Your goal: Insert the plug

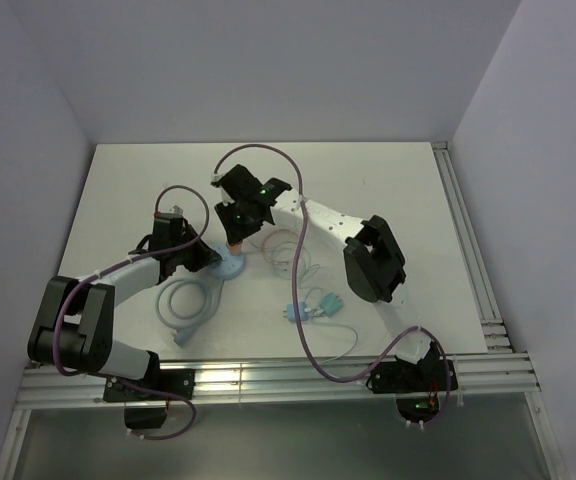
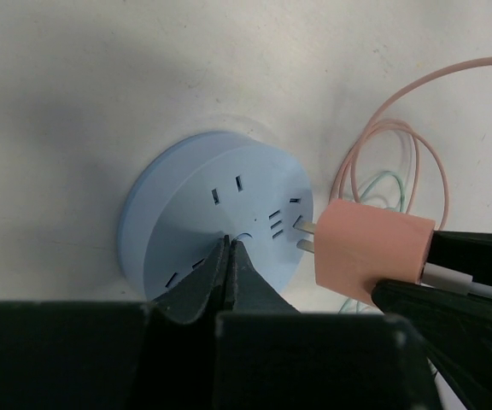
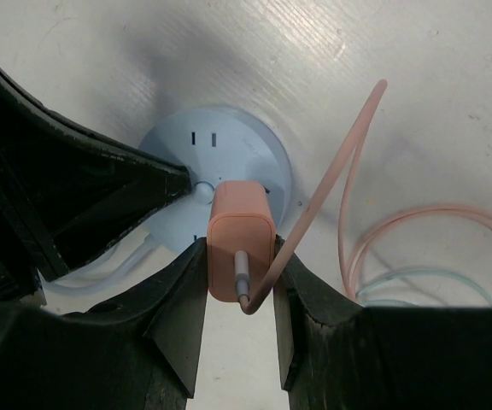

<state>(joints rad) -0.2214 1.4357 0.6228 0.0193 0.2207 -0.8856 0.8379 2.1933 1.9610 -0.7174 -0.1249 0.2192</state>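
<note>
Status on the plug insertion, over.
Left gripper shut, tips on round pale-blue socket. Right gripper shut on salmon-pink plug; prongs at slots, not seated. Nothing blocking.

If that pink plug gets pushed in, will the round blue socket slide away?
Probably it would skid under the plug: the socket looks like a light plastic disc on a smooth table. That is likely why the left gripper, shut, presses on it. Low and flat, it seems unlikely to tip.

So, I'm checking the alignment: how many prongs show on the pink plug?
2. Both stick out of the pink plug, held in the right tool: an upper prong and a lower prong, tips at the face of the blue socket, near its rim.
</note>
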